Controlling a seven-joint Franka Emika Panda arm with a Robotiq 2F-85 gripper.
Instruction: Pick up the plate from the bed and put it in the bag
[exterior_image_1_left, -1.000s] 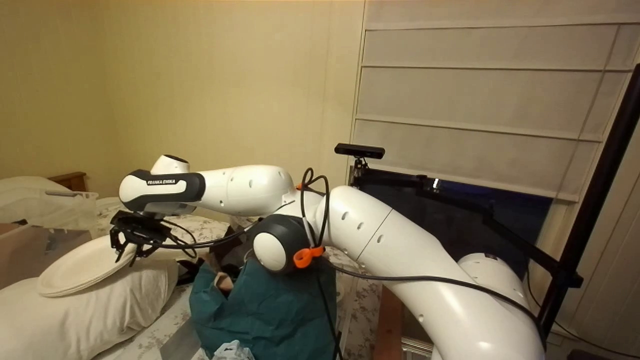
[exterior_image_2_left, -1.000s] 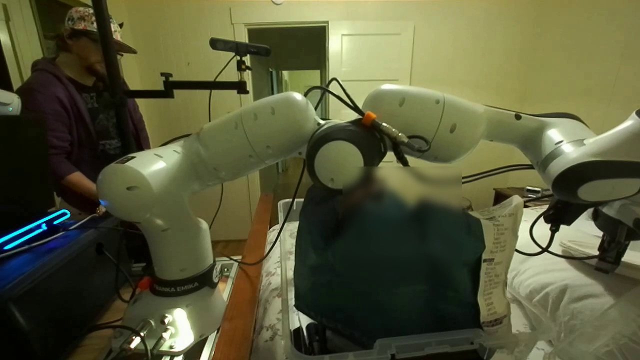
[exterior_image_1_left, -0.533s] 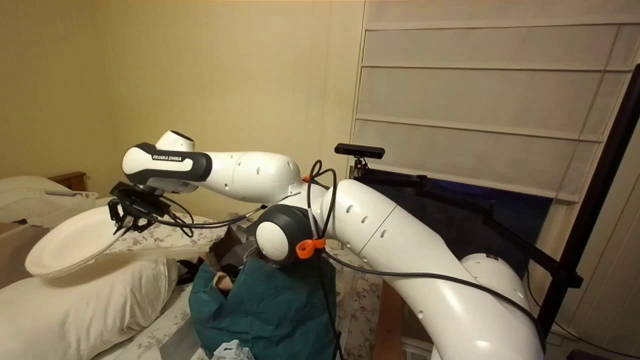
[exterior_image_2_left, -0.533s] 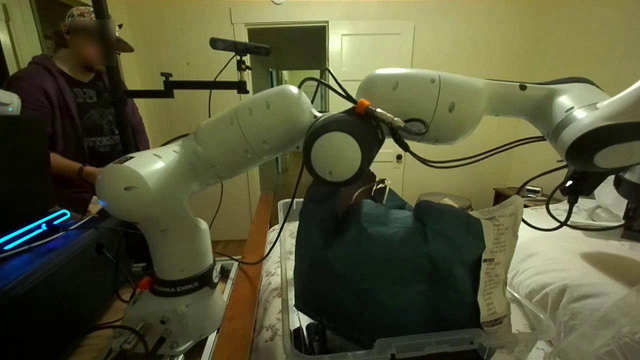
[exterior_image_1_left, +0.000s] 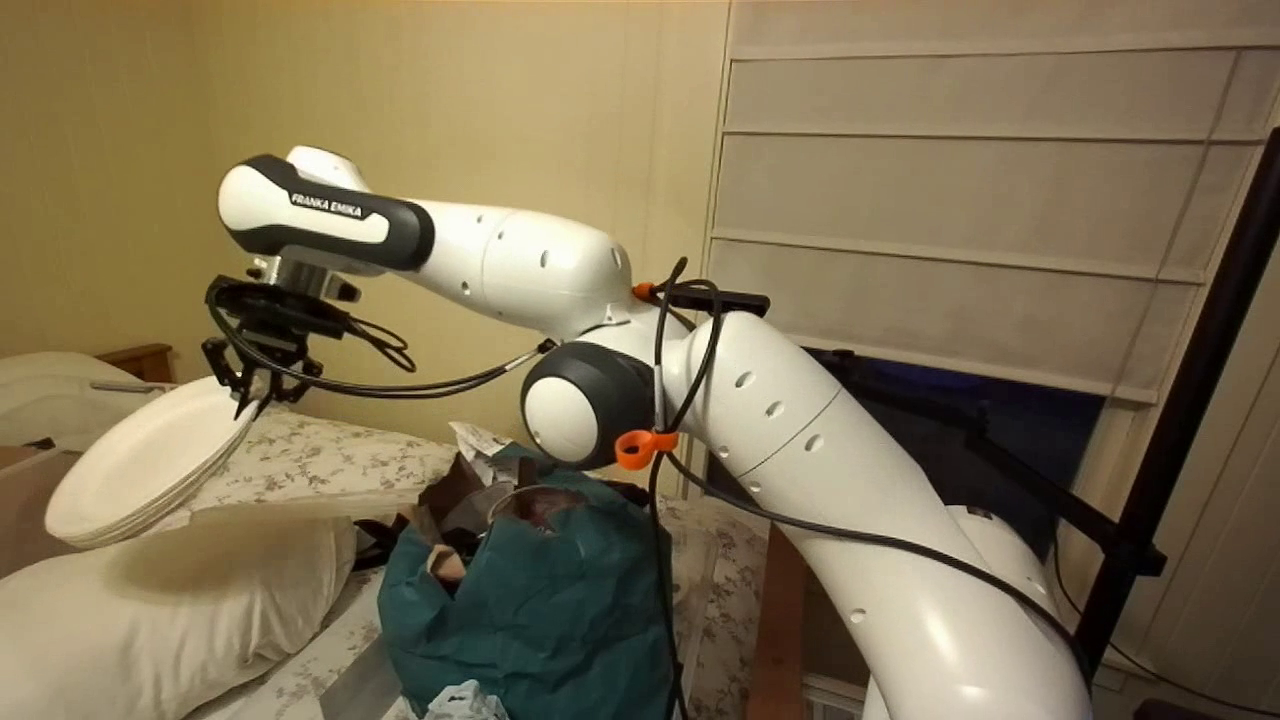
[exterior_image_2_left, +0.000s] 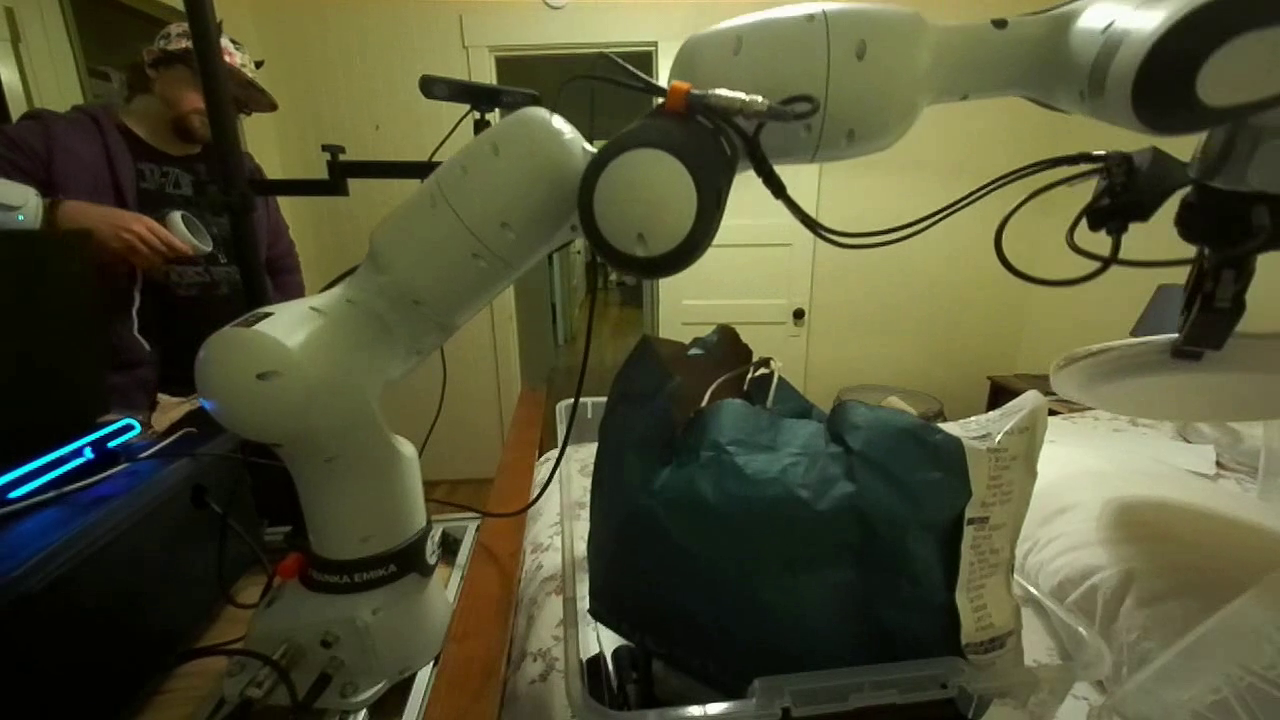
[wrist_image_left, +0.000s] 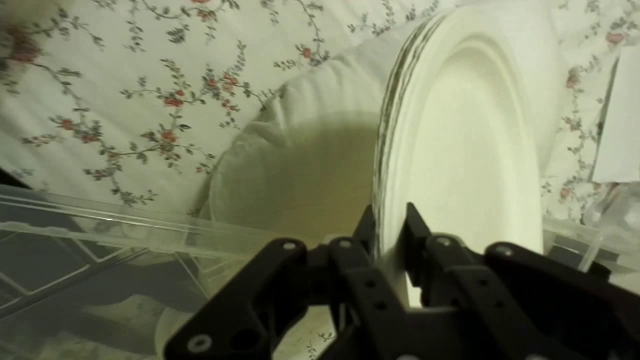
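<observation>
The cream-white plate looks like a stack of several nested plates, with layered rims. It also shows in an exterior view and in the wrist view. My gripper is shut on its rim, one finger on each face, as the wrist view shows. The plate hangs tilted above the pillow on the bed and casts a shadow. The teal-green bag stands upright with dark items and a handle at its top; it also shows in an exterior view.
A white pillow lies below the plate. Clear plastic bins stand beside the pillow and around the bag's base. A printed cream packet leans beside the bag. A person stands behind the robot base.
The arm has risen, lifting the plate off the pillow and well above it. The arm's elbow has also risen, uncovering the bag's top.
</observation>
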